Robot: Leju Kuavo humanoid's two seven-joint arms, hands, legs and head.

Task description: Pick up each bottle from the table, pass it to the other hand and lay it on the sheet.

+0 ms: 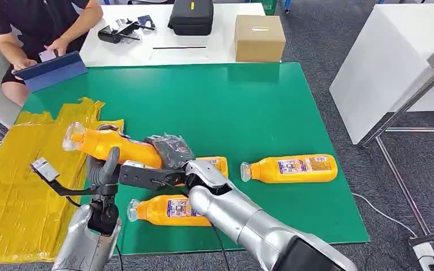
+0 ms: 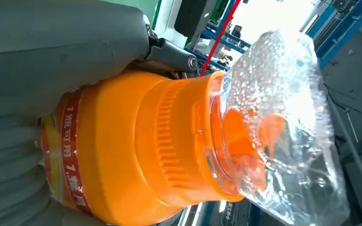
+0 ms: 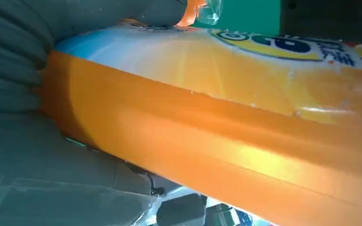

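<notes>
Yellow crinkled sheet [image 1: 17,186] covers the left end of the green table [image 1: 231,107], its near edge running to the table's front edge and its right edge lying just left of the left hand [image 1: 103,169]. That hand rises from the front edge, fingers wrapped round the neck end of an orange bottle [image 1: 113,145]; the left wrist view shows the grey thumb pressed on the bottle's [image 2: 136,150] shoulder, the clear cap [image 2: 278,127] jutting free beyond it. The bottle is raised and tilted, its cap end out over the sheet's right edge.

Just right of the left hand, the right hand [image 1: 169,151] also grips the same bottle at its base end; the right wrist view shows grey fingers clasped against the bottle's [image 3: 245,117] labelled side. Both hands hold it at once.

Below the right arm, near the front edge, a second bottle [image 1: 166,209] lies on its side, cap pointing left. A third bottle [image 1: 217,165] shows partly behind the right forearm. Further right, well apart from both hands, a fourth bottle [image 1: 291,169] lies on its side with open green surface around it up to the right edge.

Beyond the table's far edge, a person [image 1: 34,34] sits with a blue tablet [image 1: 51,70], and a cardboard box [image 1: 259,38] and black case [image 1: 191,17] rest on a white table.
</notes>
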